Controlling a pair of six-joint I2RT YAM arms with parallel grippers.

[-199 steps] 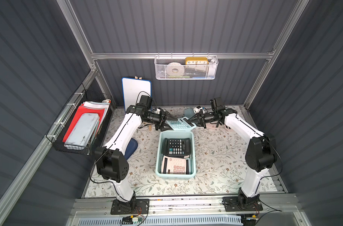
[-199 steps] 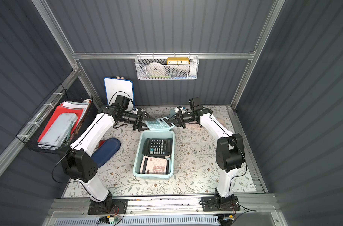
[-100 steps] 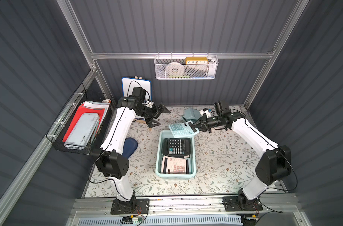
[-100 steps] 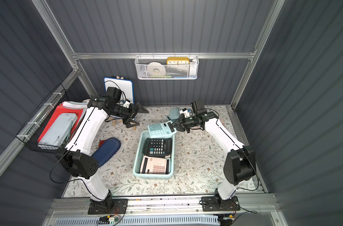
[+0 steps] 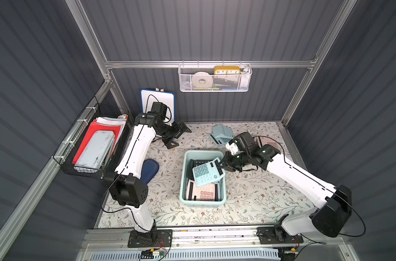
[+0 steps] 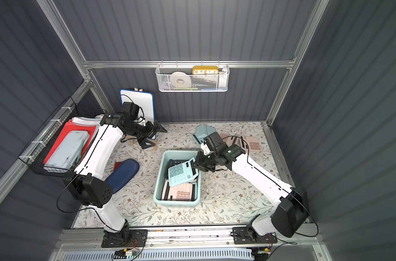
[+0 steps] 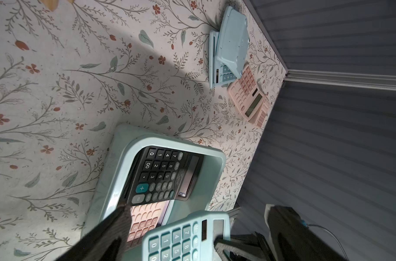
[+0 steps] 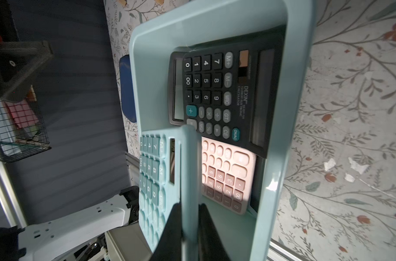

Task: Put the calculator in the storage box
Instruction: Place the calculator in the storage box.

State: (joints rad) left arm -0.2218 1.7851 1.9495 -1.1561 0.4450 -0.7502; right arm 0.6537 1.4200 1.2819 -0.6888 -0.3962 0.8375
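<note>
Left hand (image 5: pixel 181 136) is hanging with its jaws spread wide and gripping nothing, up by the back wall and well apart from the storage box (image 5: pixel 183 185), so it is not helping if anything slips. The box is sitting mid-surface (image 5: pixel 165 203) with its floor already taken: a black calculator (image 8: pixel 215 90) is lying at the far end and a pink calculator (image 5: pixel 202 192) at the near end. The teal calculator (image 5: pixel 207 171) is hanging tilted over both of them, inside the rim's outline but leaning toward the right wall. Right hand (image 5: pixel 221 167) is pinching it closed on the thin display-end edge only, which the right wrist view shows clearly. Main risk: that narrow edge grip is letting the body swing or slide out before it is low enough. Next risk: with no free floor, a release here is likely dropping it onto the other two, leaving it propped on the right rim or tipping out onto the surface. The fingers may also clip that rim when going down. Possibly its low corner is already touching the pink one; the views are not settling that.
</note>
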